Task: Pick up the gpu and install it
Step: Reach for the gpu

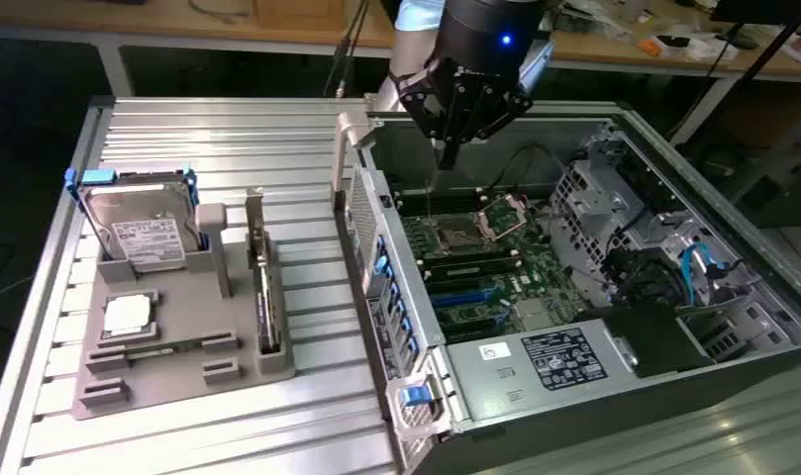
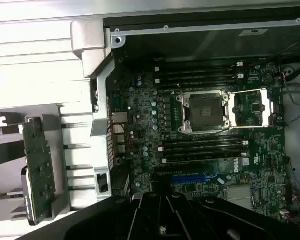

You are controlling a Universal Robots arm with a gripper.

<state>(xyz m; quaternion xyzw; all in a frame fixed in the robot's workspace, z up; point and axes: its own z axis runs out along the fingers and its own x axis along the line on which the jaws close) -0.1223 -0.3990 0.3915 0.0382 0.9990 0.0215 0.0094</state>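
Pickup is not yet happening: the gripper is hovering over the open computer case, pinched together on nothing, while the gpu is standing untouched in the grey holder beside it.

open black metal computer case: one
silver hard drive with blue frame: one
thin green gpu card: one

The arm has a glossy black cylindrical wrist with a small glowing blue light, a pale blue joint cover beside the wrist, and a black angular tapering tool below it.
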